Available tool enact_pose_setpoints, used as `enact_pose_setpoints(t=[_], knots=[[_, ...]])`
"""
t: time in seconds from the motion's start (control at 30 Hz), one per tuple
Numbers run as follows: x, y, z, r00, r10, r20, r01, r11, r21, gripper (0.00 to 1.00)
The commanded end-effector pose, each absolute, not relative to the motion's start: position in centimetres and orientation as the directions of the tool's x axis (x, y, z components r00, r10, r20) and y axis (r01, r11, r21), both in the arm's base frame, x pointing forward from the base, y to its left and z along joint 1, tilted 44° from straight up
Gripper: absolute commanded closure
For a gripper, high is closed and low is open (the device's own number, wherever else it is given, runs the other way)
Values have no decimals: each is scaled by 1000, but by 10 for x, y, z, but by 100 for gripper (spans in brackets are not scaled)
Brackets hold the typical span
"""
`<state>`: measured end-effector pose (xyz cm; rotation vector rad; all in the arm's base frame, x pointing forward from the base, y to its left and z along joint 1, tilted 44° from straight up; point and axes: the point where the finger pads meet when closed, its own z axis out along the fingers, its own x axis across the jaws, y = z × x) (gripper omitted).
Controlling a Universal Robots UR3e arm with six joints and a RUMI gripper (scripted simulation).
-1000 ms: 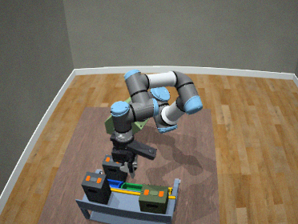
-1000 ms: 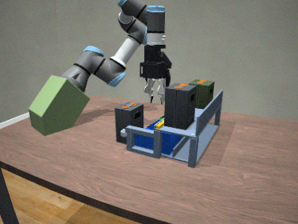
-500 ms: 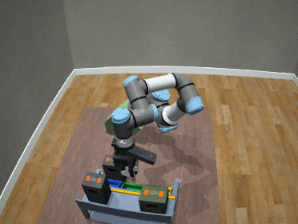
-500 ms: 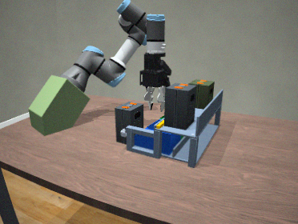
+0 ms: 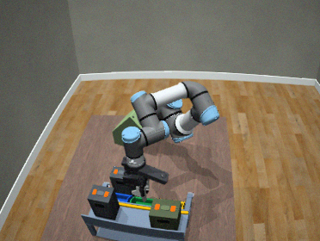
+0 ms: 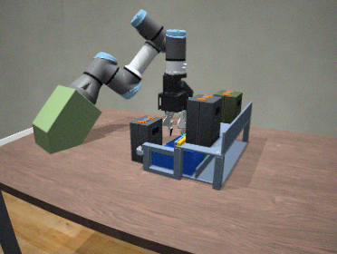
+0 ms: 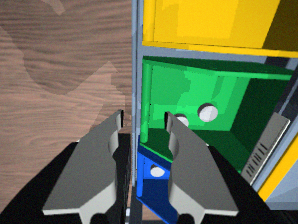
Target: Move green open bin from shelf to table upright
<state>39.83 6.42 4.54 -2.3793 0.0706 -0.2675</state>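
Note:
The green open bin [image 7: 200, 115] sits in the grey shelf [image 6: 199, 154], between a yellow bin [image 7: 210, 22] and a blue bin [image 7: 152, 177]. Two white round parts [image 7: 207, 111] lie inside it. In the top view only a sliver of the green bin [image 5: 138, 200] shows under the gripper. My gripper [image 7: 144, 112] points down at the shelf's edge. Its fingers are narrowed but apart, and they straddle the shelf's grey upright and the bin's near wall without touching either. It also shows in the top view [image 5: 139, 189] and the exterior view [image 6: 174, 124].
Dark boxes with orange marks stand on and beside the shelf: one tall [image 6: 204, 119], one olive [image 6: 228, 104], one on the table at the shelf's side [image 6: 145, 136]. A large green block [image 6: 65, 119] carries the arm's base. The table's front edge runs near the camera.

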Motion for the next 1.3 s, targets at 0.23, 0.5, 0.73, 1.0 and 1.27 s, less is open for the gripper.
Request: enact_pose_setpoints(t=[0.23, 0.5, 0.73, 1.0, 1.27], knots=[[401, 65, 43, 976, -130, 176, 24, -736, -677, 74], [401, 65, 43, 976, -130, 177, 24, -736, -677, 74], [401, 65, 43, 976, -130, 177, 24, -736, -677, 74], [400, 62, 46, 976, -130, 177, 24, -736, -677, 74], [400, 62, 46, 976, -130, 177, 24, -736, -677, 74]])
